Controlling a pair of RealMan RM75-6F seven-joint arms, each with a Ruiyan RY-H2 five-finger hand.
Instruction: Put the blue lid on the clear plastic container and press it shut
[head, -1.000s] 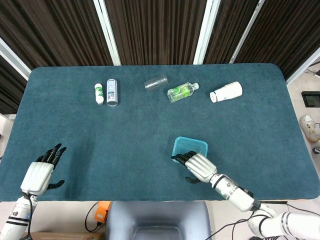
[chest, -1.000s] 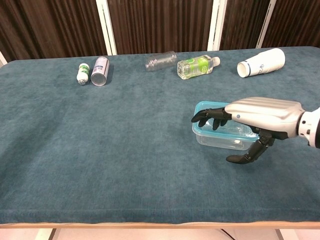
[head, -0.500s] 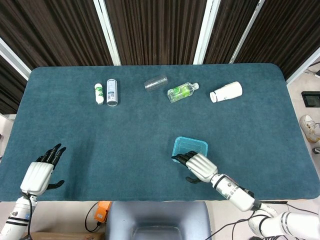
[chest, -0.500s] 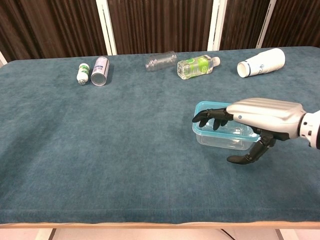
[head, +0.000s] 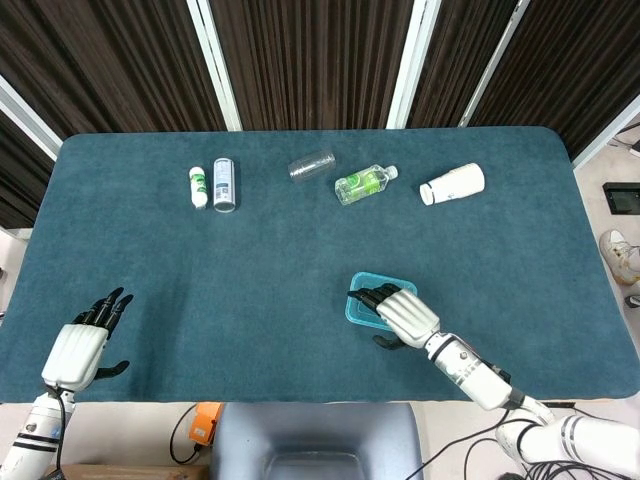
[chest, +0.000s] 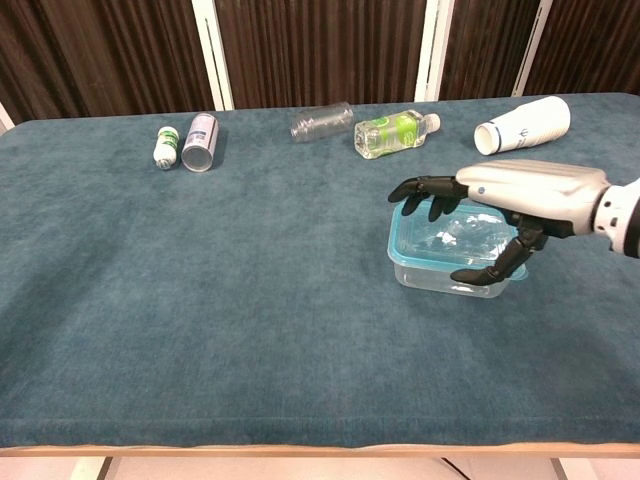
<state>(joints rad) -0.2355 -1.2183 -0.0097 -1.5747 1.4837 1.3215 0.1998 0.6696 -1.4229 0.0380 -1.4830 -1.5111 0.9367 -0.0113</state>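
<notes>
The clear plastic container (chest: 432, 256) stands on the blue-green table, right of centre near the front, with the blue lid (chest: 402, 222) lying on its rim. My right hand (chest: 522, 190) lies flat over it, dark fingers (chest: 428, 190) reaching the lid's far left edge and the thumb low by the front wall. From the head view, my right hand (head: 406, 312) covers most of the container (head: 357, 303). I cannot tell whether the palm presses the lid. My left hand (head: 80, 346) rests open near the front left edge, holding nothing.
Along the far side lie a small white-green bottle (head: 198, 186), a silver can (head: 223, 184), a clear bottle (head: 312, 165), a green-labelled bottle (head: 364, 184) and a white cup (head: 452, 184). The table's front edge (chest: 320, 448) runs close behind both hands.
My right hand has moved forward over the container, covering more of the lid, and its thumb now sits by the front wall. The left hand has stayed still.
</notes>
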